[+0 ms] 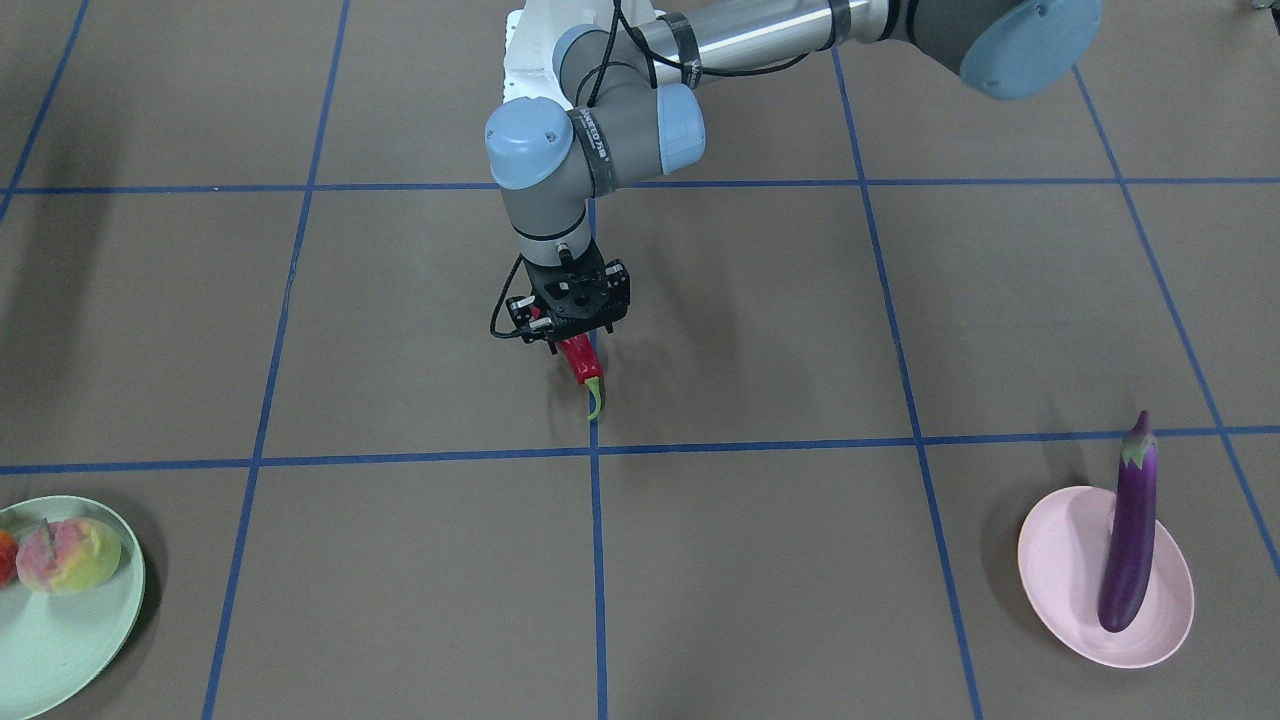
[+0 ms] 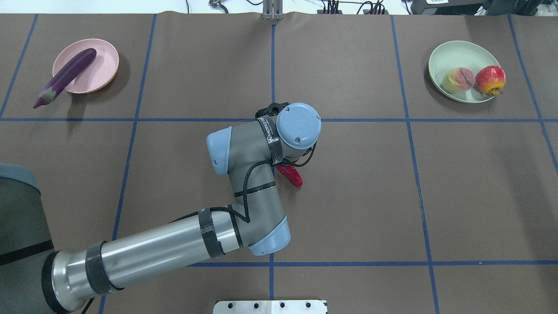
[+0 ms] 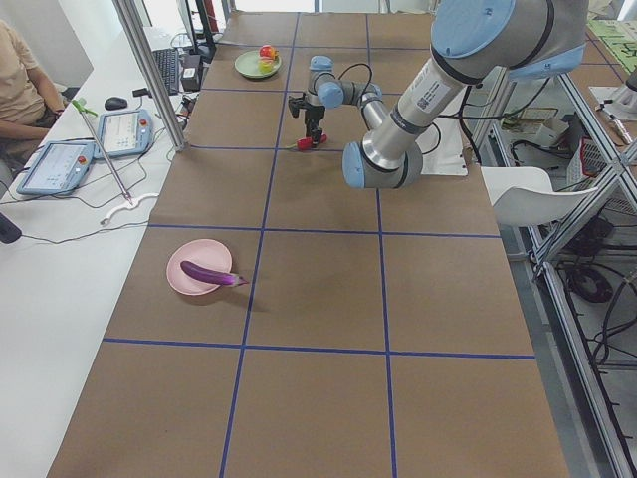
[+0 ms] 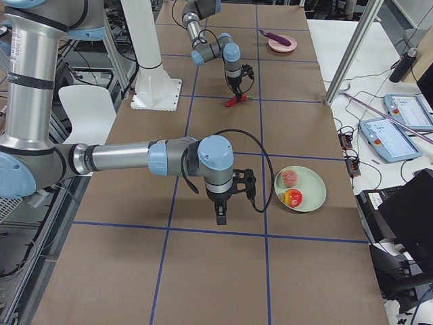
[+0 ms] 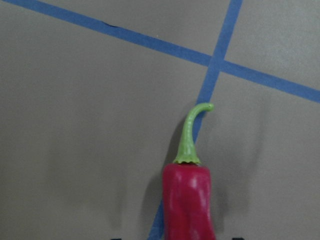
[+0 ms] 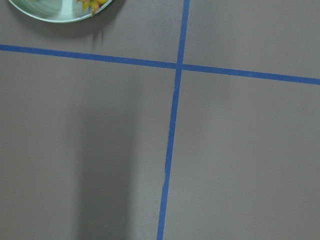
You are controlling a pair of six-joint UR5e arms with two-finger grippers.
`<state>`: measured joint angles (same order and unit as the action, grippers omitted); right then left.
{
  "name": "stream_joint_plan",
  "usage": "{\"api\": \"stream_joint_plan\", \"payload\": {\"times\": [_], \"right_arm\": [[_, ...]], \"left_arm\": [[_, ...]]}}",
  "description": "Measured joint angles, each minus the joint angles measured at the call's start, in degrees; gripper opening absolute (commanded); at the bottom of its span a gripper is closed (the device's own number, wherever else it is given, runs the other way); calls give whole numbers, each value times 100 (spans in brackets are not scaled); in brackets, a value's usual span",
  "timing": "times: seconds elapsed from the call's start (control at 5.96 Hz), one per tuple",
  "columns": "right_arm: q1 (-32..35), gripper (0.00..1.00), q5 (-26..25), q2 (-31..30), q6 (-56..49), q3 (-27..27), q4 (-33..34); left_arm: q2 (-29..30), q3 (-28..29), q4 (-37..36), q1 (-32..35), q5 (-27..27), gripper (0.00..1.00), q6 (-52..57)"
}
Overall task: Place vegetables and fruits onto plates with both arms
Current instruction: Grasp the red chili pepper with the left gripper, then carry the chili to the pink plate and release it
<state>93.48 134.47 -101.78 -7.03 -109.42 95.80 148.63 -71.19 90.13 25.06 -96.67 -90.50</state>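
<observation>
My left gripper (image 1: 572,338) is closing on the red chili pepper (image 1: 581,364) near the middle of the table. The pepper's green stem points away from the robot, low over a blue tape line. It also shows in the left wrist view (image 5: 187,200). The purple eggplant (image 1: 1130,540) lies across the pink plate (image 1: 1060,560), its cap end past the rim. The peach (image 2: 457,80) and the red-orange fruit (image 2: 490,79) sit on the mint green plate (image 2: 453,54). My right gripper (image 4: 220,218) shows only in the exterior right view, next to the green plate (image 4: 312,183). It is open.
The brown table cover is marked with a grid of blue tape lines (image 2: 272,65). The white pedestal base (image 2: 270,306) stands at the robot's edge. Tablets and cables lie on the white side bench (image 3: 60,159), where a person sits.
</observation>
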Motion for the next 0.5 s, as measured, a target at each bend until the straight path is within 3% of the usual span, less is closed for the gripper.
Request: {"api": "stream_joint_plan", "payload": {"times": [0.17, 0.5], "right_arm": [[-3, 100, 0, 0, 0, 0, 0], [-5, 100, 0, 0, 0, 0, 0]], "left_arm": [[4, 16, 5, -13, 35, 67, 26], [34, 39, 5, -18, 40, 0, 129]]}}
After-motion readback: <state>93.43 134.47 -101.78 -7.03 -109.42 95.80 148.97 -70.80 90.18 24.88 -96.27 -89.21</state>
